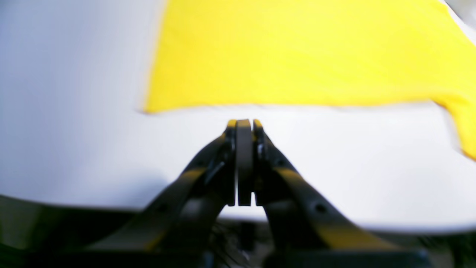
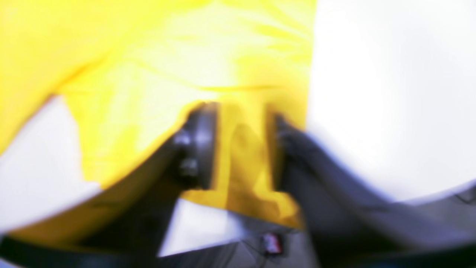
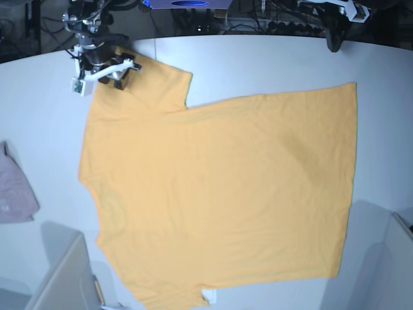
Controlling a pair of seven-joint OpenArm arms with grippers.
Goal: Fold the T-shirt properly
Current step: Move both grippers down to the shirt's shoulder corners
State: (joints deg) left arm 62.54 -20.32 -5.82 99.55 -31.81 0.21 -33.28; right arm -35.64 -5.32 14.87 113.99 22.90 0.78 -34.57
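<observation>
T-shirt spread flat on white table; 2 grippers at its far edge.

The orange-yellow T-shirt (image 3: 219, 194) is laid open across the white table (image 3: 271, 61), which is taken as the landmark; most of the table's middle is covered by it. At the table's far side, the right gripper (image 2: 241, 149) is seen at a sleeve of the T-shirt, its jaws standing apart and empty above it. The left gripper (image 1: 244, 124) is held over bare table just short of the T-shirt's hem, its jaws pressed together on nothing. A pale pink-grey cloth (image 3: 16, 194) is noted at one table edge, apart from the T-shirt.
</observation>
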